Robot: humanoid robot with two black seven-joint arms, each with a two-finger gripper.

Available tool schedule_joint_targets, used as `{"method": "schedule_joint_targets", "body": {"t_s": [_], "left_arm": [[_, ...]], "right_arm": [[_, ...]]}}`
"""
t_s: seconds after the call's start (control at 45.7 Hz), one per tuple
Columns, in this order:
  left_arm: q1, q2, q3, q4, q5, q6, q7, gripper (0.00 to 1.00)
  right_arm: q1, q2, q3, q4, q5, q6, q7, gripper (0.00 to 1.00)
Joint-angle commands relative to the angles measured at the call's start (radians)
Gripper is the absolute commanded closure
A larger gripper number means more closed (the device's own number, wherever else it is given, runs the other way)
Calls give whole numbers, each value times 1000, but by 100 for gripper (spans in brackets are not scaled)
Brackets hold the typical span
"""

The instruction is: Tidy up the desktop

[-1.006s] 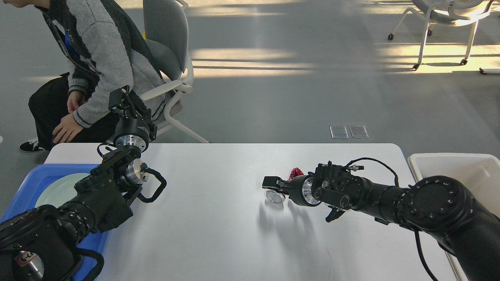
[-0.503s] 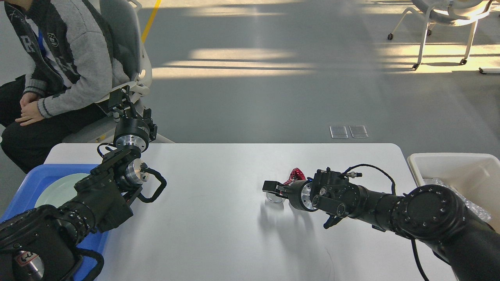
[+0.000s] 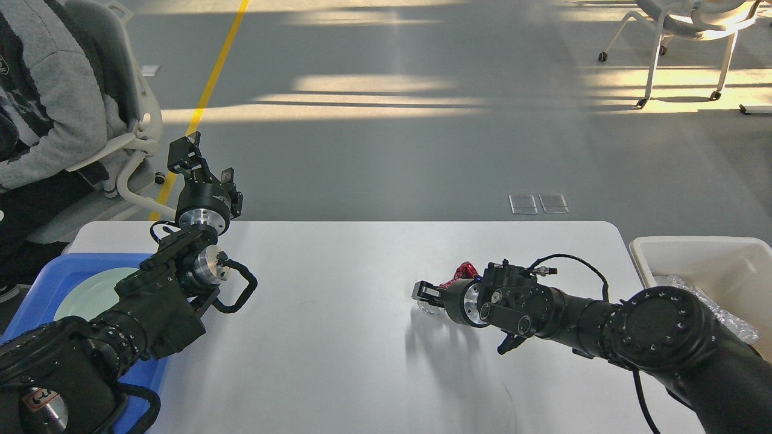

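Your desktop (image 3: 338,337) fills the lower view, wide and white, and almost bare already. What's left on it sits right of the middle, well in from the far edge: one small clear thing (image 3: 429,307), its round end showing, though I can't tell just what it is, with a crumpled red part just behind.

Your right gripper (image 3: 423,293) is down low at that clear piece, fingertips on top of or around it. It's dark and end-on from here, so I cannot tell whether the claw has closed or is only poised over it.

Off the right edge waits the white bin (image 3: 693,250), some clear plastic already lying in it. My read: you're at the pick-up stage for the clear piece, with the bin as its likely home.

Next move calls for a firm pinch on a thin, slippery rim, then a clean lift before swinging right, and mind the red part beside your wrist.

Your left gripper (image 3: 202,161) is parked high past the far left corner, fingers spread and empty. Below that arm, the blue tray (image 3: 42,283) holds a pale plate (image 3: 90,292) at the left edge.
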Motion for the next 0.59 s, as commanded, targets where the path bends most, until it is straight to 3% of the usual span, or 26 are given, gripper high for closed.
{"method": "schedule_joint_targets", "body": {"t_s": [0.0, 0.306, 0.569], "left_arm": [[0, 0, 0, 0, 0, 0, 0, 4], [0, 0, 0, 0, 0, 0, 0, 4], [0, 0, 0, 0, 0, 0, 0, 4]], "right_arm": [[1, 0, -1, 0, 0, 0, -4, 66], [121, -23, 9, 38, 3, 63, 5, 64], [340, -189, 24, 170, 6, 183, 8, 63]]}}
